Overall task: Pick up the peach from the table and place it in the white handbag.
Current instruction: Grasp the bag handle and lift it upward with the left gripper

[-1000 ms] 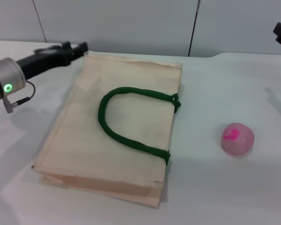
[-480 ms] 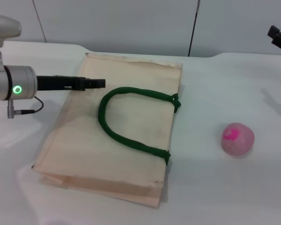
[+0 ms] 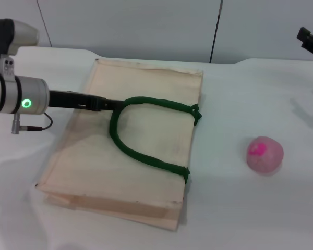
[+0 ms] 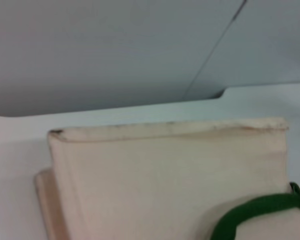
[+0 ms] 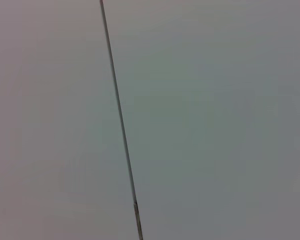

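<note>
The peach (image 3: 264,154), a pale pink ball with a magenta patch, sits on the white table right of the bag. The white handbag (image 3: 130,140) lies flat in the middle, with its dark green handle (image 3: 141,151) looped on top. My left gripper (image 3: 117,105) reaches in low from the left over the bag, its tip at the left bend of the handle loop. The left wrist view shows the bag (image 4: 165,175) and a piece of the handle (image 4: 255,212). My right gripper (image 3: 312,41) is raised at the far right edge, well away from the peach.
The white table (image 3: 240,208) stretches around the bag and the peach. A grey wall with a dark vertical seam (image 3: 216,31) stands behind the table. The right wrist view shows only that wall and seam (image 5: 120,120).
My left arm has swung from the bag's far left corner across its top, and the gripper tip now reaches the green handle. The peach, the bag and the right arm have not moved.
</note>
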Tool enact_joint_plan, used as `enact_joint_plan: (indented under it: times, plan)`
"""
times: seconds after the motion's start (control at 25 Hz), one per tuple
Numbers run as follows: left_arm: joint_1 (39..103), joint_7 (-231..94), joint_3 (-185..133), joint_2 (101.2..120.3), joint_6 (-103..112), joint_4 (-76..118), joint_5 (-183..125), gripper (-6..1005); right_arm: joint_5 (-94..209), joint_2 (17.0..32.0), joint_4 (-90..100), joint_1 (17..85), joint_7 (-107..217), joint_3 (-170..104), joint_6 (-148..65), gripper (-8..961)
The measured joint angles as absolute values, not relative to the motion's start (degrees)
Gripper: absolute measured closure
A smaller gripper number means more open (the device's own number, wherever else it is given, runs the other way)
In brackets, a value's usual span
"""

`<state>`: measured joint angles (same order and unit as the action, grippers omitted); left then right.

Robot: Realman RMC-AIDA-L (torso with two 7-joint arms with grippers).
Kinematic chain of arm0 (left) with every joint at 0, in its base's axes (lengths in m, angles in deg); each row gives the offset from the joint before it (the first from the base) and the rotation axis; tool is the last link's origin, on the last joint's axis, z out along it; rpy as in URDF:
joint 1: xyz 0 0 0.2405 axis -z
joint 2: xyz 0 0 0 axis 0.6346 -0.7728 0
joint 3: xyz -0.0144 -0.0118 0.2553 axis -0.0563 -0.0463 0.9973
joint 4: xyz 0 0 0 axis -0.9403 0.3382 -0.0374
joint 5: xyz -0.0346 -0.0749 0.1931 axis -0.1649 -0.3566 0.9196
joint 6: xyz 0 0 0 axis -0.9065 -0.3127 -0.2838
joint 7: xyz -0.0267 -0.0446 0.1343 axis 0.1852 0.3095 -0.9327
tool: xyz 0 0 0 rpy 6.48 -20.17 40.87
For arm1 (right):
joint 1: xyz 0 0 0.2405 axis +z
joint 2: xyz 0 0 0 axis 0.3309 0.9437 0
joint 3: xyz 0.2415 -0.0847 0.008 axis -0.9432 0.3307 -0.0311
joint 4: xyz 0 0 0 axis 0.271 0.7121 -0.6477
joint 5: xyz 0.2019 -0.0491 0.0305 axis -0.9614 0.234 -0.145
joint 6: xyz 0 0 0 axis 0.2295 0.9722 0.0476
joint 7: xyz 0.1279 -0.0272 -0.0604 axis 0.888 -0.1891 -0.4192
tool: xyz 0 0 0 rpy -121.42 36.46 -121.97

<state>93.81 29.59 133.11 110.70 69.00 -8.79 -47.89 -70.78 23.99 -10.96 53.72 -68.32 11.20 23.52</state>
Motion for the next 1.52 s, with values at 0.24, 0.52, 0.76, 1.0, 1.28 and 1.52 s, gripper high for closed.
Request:
enact_joint_plan:
  times: [0.24, 0.52, 0.76, 1.0, 1.28, 1.52]
  plan:
    - [94.38, 29.42, 133.11, 110.83, 68.24, -6.98, -46.51, 365, -70.78, 24.17, -10.97, 53.97, -68.29, 11.2, 23.52, 149]
    - [94.82, 29.8, 133.12, 110.27, 66.17, -4.41, -44.24, 366, -70.78, 24.29, -10.97, 54.04, -68.28, 11.2, 23.7, 148]
    - [95.28, 30.08, 133.11, 110.6, 64.58, -3.71, -42.98, 367, -70.79, 24.28, -10.97, 54.04, -68.28, 11.2, 23.79, 148]
    - [95.82, 30.12, 133.11, 110.08, 63.07, -1.04, -41.76, 368, -70.82, 24.28, -10.97, 54.11, -68.28, 11.2, 23.87, 148]
    - [96.44, 31.9, 133.11, 110.09, 60.19, 0.07, -38.59, 369, -71.11, 24.36, -10.97, 54.13, -68.28, 11.2, 24.06, 148]
    - [96.44, 32.17, 133.11, 110.12, 59.84, 0.1, -38.41, 406, -71.12, 24.38, -10.97, 54.13, -68.29, 11.2, 24.06, 147]
